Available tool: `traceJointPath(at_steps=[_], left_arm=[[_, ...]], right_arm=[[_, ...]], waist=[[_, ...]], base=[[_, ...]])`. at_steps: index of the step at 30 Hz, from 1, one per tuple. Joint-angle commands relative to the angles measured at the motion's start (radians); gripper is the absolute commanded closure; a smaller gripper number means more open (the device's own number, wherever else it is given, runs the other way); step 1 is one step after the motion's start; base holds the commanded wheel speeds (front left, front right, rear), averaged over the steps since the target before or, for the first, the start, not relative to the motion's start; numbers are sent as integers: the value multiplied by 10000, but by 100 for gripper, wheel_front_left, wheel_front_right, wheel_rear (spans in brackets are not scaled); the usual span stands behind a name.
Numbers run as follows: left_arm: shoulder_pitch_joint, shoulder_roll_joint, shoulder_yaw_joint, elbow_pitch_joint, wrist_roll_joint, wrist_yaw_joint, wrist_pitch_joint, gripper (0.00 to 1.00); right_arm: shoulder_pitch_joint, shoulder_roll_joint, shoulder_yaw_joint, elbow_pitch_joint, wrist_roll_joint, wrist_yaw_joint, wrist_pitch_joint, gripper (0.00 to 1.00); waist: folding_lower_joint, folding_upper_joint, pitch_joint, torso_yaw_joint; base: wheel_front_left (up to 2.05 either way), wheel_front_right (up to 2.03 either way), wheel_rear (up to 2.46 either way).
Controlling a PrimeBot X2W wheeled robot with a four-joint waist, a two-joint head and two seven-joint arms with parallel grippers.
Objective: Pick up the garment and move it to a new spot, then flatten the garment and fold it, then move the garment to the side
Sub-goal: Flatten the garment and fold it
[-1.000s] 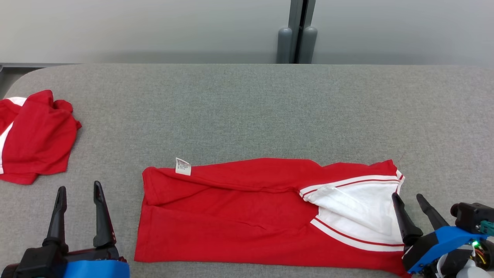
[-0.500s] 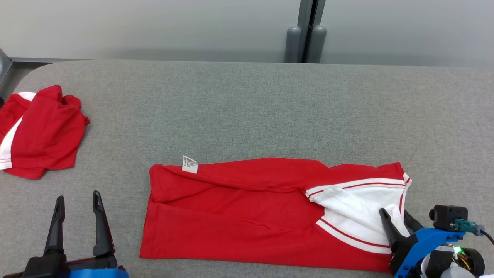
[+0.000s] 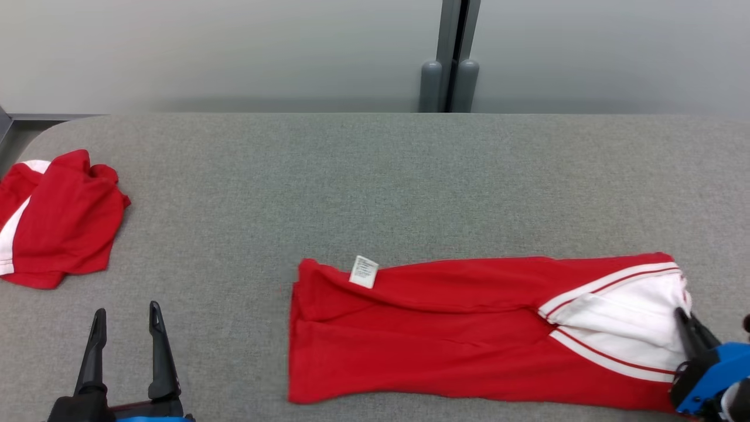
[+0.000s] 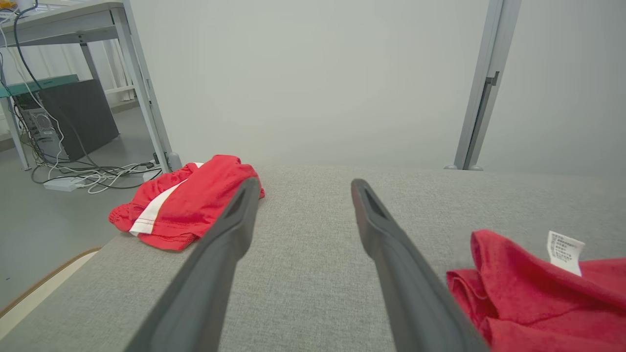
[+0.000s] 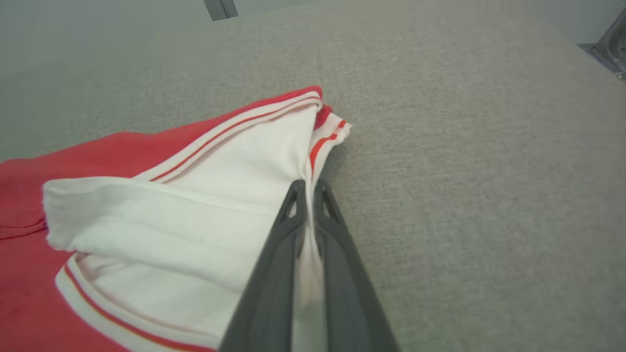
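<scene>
1. Red bundle (image 3: pixel 58 223): bunched far left, out of the way.
2. Left gripper (image 3: pixel 127 310): fingers spread, empty, parked near-left.
3. Garment (image 3: pixel 439 340): flat on table (image 3: pixel 351 176), near-right.
4. Right gripper (image 5: pixel 309 186): pinching the garment's white right end, probably to drag it.

Pale wall (image 3: pixel 234 53); grey fabric table (image 3: pixel 375 187).

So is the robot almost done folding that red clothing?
About halfway, I'd judge. Done: the red garment lies on the grey table as a long strip, seemingly folded lengthwise. In hand: the right claw is shut on its white end, and the left claw is open, off the cloth. Left: folding it shorter and moving it aside.
</scene>
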Motion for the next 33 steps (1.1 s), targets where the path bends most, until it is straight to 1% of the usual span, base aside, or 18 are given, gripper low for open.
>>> traceJointPath(at_steps=[1, 4, 8, 14, 19, 25, 29, 33], left_arm=[[112, -17, 47, 4, 23, -25, -47, 0], [153, -18, 57, 22, 5, -25, -45, 0], [289, -14, -4, -39, -71, 81, -45, 0], [379, -15, 8, -36, -161, 135, -45, 0], [511, -17, -56, -36, -192, 187, -47, 0], [410, -17, -105, 13, -268, 201, -46, 0], [304, -14, -201, 46, -248, 216, -46, 0], [200, -16, -232, 80, -254, 207, -46, 0]], right_arm=[[137, -85, -91, -26, -64, -1, -91, 100], [236, -456, -454, -164, -240, -1, 4, 100], [404, -587, -497, -481, -279, -1, 253, 100], [665, -109, 36, -1621, -164, 1, 592, 100], [1000, 281, 866, -3141, 96, 1, 1158, 100], [916, 677, 2019, -4756, 174, 1, 1764, 100], [603, 953, 2908, -5375, 170, 1, 2053, 100], [141, 1187, 3898, -5517, 260, 1, 2240, 100]], waist=[[0, -2, -58, -62], [0, -2, -170, -180], [0, -2, -312, -343], [0, -2, -453, -548], [0, -2, -500, -651], [0, -2, -436, -690], [0, -2, -417, -591], [0, -2, -388, -453]], base=[[0, 0, 0], [0, 0, 0], [0, 0, 0], [0, 0, 0], [0, 0, 0], [0, 0, 0], [0, 0, 0], [0, 0, 0]])
